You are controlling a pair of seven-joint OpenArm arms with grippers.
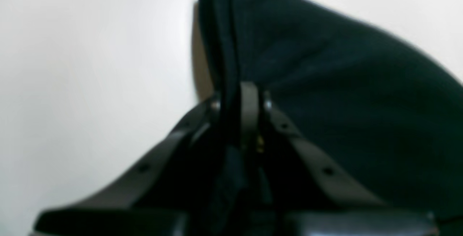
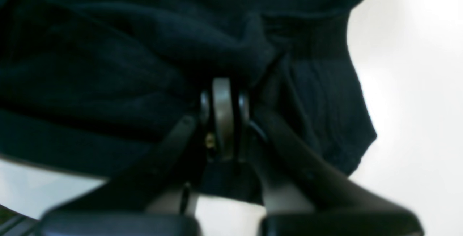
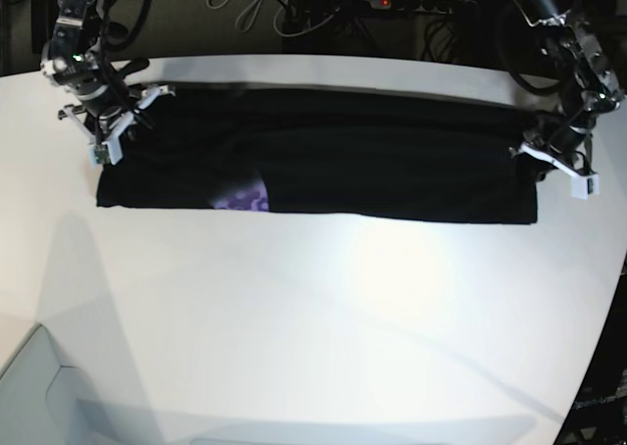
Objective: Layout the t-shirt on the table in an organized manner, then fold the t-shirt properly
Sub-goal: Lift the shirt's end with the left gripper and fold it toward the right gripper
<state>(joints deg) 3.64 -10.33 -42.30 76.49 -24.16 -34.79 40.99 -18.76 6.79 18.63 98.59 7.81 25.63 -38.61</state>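
Basically, shirt: the t-shirt (image 3: 392, 166) lies stretched into a long dark band across the far half of the counter (image 3: 313, 308) — pulled taut between both arms, likely to flatten it.
Print: a purple patch (image 3: 243, 198) peeks out at the near edge toward the right arm's end, so the front seems folded or turned under.
Left hand: the left hand (image 1: 240, 98) has its fingers pressed together on a black fold — pinching the shirt's end, cloth rising away from it in the left wrist view.
Right hand: the right hand (image 2: 224, 100) is clamped too, bunched fabric gathered over its tips.
Why held: gripping opposite ends keeps tension so wrinkles pull out.
Stage: judged folding step, shirt already folded into a band.
Risk: cloth could slip from either pinch if pulled harder.
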